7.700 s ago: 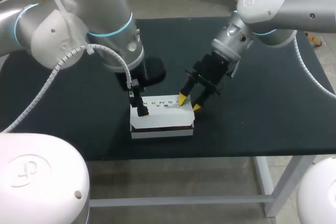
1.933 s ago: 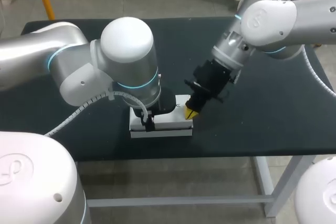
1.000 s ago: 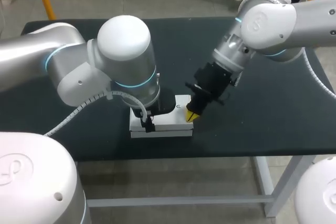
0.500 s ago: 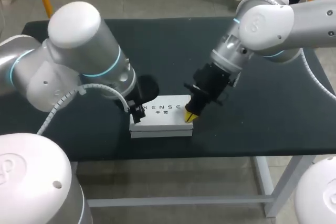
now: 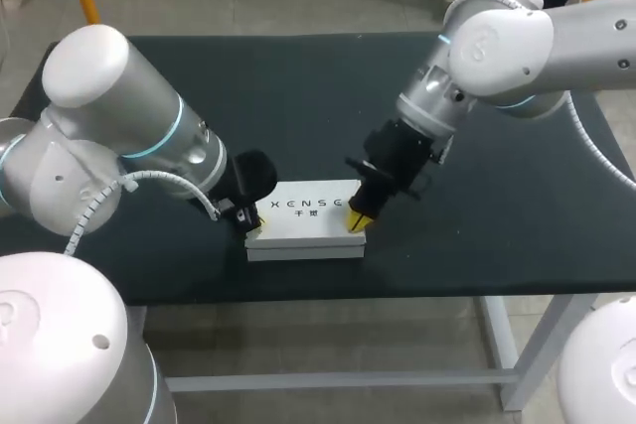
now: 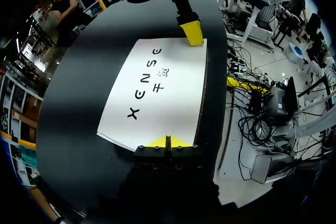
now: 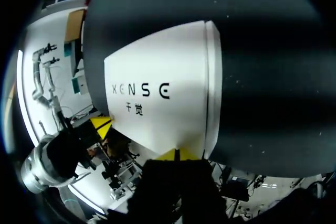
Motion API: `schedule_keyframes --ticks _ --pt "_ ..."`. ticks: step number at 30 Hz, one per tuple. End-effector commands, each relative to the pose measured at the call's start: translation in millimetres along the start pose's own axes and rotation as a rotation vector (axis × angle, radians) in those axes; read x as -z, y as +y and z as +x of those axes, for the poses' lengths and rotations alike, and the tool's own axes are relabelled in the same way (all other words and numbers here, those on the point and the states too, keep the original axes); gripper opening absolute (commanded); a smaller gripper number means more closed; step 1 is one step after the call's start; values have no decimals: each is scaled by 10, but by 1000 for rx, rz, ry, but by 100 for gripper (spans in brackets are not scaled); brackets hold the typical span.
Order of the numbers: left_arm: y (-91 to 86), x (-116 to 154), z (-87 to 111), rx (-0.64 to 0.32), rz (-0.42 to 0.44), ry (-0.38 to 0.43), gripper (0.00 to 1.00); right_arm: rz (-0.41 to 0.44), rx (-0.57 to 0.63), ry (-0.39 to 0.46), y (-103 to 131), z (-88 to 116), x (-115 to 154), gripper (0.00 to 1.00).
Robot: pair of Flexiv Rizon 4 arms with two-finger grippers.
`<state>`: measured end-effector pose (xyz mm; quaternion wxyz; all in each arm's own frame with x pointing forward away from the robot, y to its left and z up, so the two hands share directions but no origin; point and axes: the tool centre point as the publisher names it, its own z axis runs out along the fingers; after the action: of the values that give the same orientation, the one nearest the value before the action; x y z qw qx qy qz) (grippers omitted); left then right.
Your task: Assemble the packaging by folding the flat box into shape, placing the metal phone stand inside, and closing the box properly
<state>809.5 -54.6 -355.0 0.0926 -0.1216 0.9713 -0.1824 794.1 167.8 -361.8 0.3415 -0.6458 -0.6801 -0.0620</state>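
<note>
The white box [image 5: 306,217] lies flat near the table's front edge, lid down, with black lettering on top. My left gripper [image 5: 254,222] is shut, its yellow tips together at the box's left end. My right gripper [image 5: 356,220] is also shut, tips resting on the right end of the lid. In the left wrist view the box [image 6: 157,87] stretches ahead of my left gripper [image 6: 168,141], with the right gripper [image 6: 192,32] at its far end. In the right wrist view the box [image 7: 163,98] lies ahead of my right gripper [image 7: 176,155]. No phone stand shows.
The dark table [image 5: 497,206] carries only the box. Its front edge runs just below the box, and bare surface spreads behind and to both sides.
My left arm has swung out to the left, uncovering the lid, and its gripper has shut at the box's left end. The right gripper has stayed on the right end.
</note>
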Motion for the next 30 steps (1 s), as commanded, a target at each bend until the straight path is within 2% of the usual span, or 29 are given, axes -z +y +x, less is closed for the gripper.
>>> schedule_keyframes --ticks 1,30 --pt "-7 -23 21 2 -11 -6 0 3 -1 -1 21 -4 -15 0" --pt "111 -228 30 27 -15 25 0 53 -61 27 163 -176 -207 0"
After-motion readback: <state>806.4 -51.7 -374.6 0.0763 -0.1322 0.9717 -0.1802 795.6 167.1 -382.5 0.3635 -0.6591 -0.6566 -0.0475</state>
